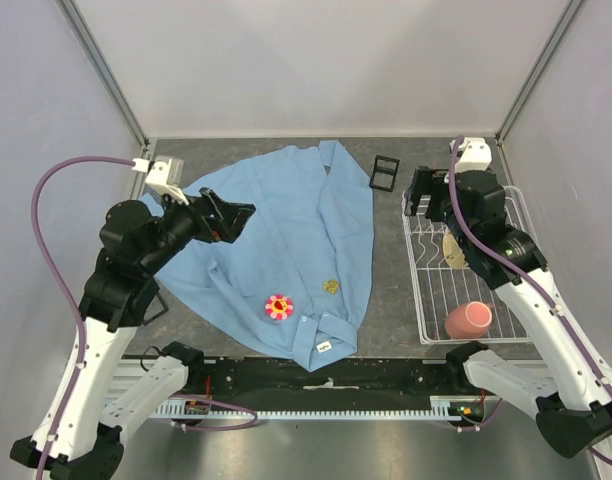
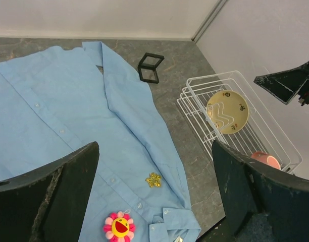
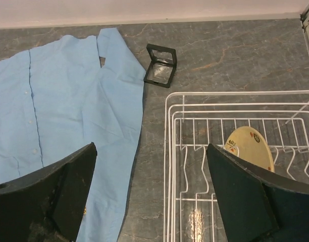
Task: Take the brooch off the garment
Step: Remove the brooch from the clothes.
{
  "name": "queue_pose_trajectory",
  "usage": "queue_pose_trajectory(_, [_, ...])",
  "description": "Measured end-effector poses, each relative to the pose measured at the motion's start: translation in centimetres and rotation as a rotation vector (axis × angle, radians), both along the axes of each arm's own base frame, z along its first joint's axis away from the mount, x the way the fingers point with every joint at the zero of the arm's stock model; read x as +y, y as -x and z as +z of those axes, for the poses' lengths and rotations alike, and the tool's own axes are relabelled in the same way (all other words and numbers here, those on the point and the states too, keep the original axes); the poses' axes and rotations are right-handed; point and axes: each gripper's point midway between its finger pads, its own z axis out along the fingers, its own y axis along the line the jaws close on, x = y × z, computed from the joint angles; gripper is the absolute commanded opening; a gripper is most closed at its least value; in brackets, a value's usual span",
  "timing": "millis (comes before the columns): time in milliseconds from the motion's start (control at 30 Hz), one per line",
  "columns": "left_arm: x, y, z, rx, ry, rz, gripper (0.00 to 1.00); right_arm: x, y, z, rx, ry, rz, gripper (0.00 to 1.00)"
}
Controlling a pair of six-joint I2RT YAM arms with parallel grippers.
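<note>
Black-fingered left gripper held above the left part of the garment, forearm angled in from the garment's left side. Jaws wide apart, clasping nothing. Right gripper raised well right of the garment's far half, jaws likewise spread and empty.

Brooch pinned on the garment's near part, just left of the button line, short of the collar, apart from both grippers. Only open blue cloth between left gripper and brooch.

Dull gold emblem on the garment, right of the brooch. Small black frame just off the garment's far right edge. White wire rack right of the garment, carrying a yellow plate and a pink cup.
</note>
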Motion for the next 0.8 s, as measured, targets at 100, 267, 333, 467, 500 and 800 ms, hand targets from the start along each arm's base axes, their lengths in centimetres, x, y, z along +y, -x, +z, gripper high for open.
queue_pose_trajectory(100, [-0.8,-0.8,-1.1,0.043,-0.012,-0.027,0.95,0.6,-0.8,-0.8,0.034,-0.001,0.002,0.98])
queue_pose_trajectory(267, [-2.4,-1.8,-5.2,0.162,-0.036,-0.096,0.88,4.4,-1.3,-2.1,0.081,-0.057,0.095,0.98])
queue_pose_trajectory(333, [-2.9,-2.0,-7.7,0.235,-0.044,-0.116,0.85,7.7,-1.0,-2.7,0.089,-0.075,0.165,0.98])
queue_pose_trajectory(467, [-3.8,-1.3,-13.0,0.384,-0.045,-0.170,0.72,15.0,1.4,-7.0,0.147,-0.115,0.338,0.90])
queue_pose_trajectory(500, [-4.1,-1.1,-14.1,0.413,-0.039,-0.187,0.70,16.1,2.2,-8.5,0.173,-0.120,0.367,0.83])
queue_pose_trajectory(800, [-7.3,2.0,-23.2,0.679,-0.109,-0.310,0.59,24.9,9.9,-20.5,0.418,-0.220,0.618,0.52])
